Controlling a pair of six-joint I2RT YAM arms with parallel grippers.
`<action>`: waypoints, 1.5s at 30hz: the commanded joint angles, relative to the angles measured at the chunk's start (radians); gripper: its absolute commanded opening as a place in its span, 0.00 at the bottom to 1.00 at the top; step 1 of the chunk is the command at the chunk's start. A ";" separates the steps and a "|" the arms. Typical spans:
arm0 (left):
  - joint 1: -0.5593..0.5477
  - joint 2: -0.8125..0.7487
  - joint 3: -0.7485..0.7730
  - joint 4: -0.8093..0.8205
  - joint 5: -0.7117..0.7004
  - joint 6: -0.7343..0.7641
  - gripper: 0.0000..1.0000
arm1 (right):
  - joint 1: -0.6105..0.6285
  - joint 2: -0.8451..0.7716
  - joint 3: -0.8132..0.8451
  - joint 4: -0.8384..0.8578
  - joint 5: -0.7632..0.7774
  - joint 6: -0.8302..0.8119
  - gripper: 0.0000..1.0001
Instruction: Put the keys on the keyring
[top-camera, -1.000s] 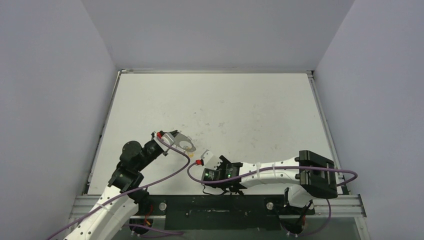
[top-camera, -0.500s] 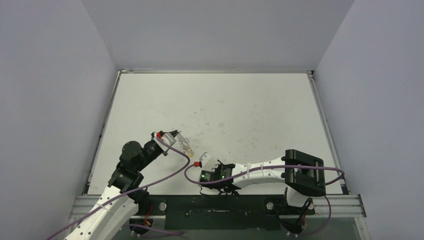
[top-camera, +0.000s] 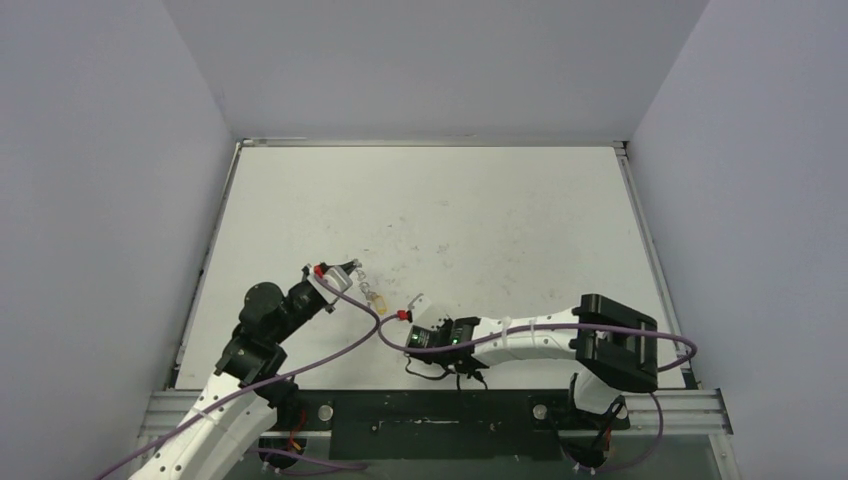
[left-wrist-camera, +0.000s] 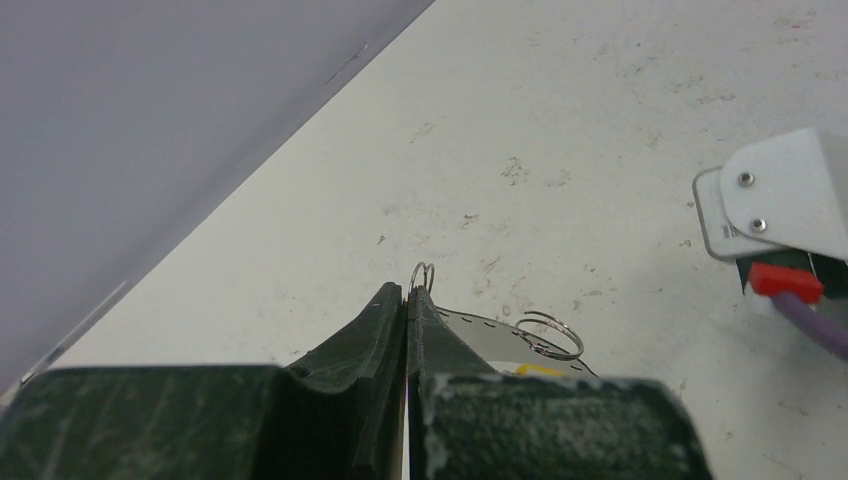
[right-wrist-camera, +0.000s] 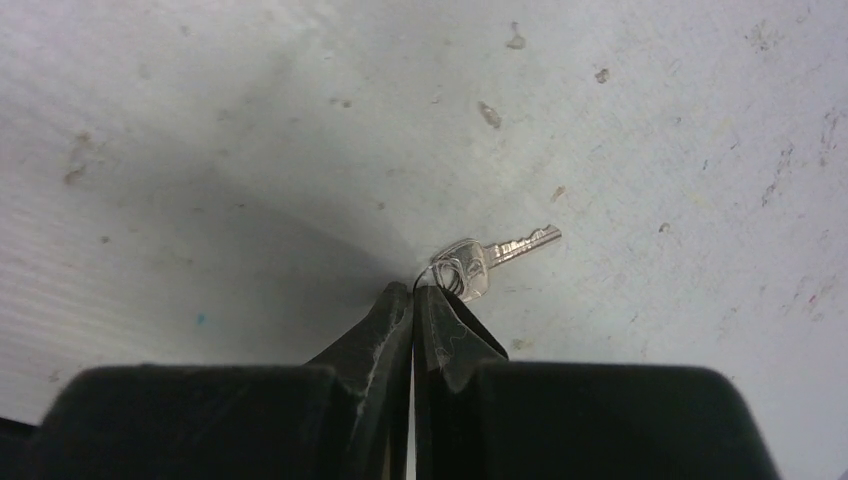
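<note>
Right gripper (right-wrist-camera: 413, 292), jaws fully closed, pinches the silver key (right-wrist-camera: 490, 258) by its small ring; the blade points rightward, away from the jaws. Left gripper (left-wrist-camera: 408, 296), closed, clamps the keyring (left-wrist-camera: 547, 350).

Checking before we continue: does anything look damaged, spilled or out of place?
Nothing looks spilled, bent or broken. The table is scuffed and speckled with dark marks. The key lies flat at the shut right claw's tips, its small ring seemingly pinched; the left claw holds the keyring by one small ring.
</note>
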 joint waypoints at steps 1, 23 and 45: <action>-0.005 -0.010 0.049 0.027 -0.012 0.004 0.00 | -0.105 -0.123 -0.049 0.069 -0.093 -0.025 0.00; -0.006 0.166 -0.026 0.267 0.133 -0.066 0.00 | -0.323 -0.319 -0.111 0.090 -0.356 -0.087 0.37; -0.011 0.150 -0.040 0.260 0.124 -0.064 0.00 | -0.156 -0.132 -0.065 0.040 -0.094 -0.026 0.39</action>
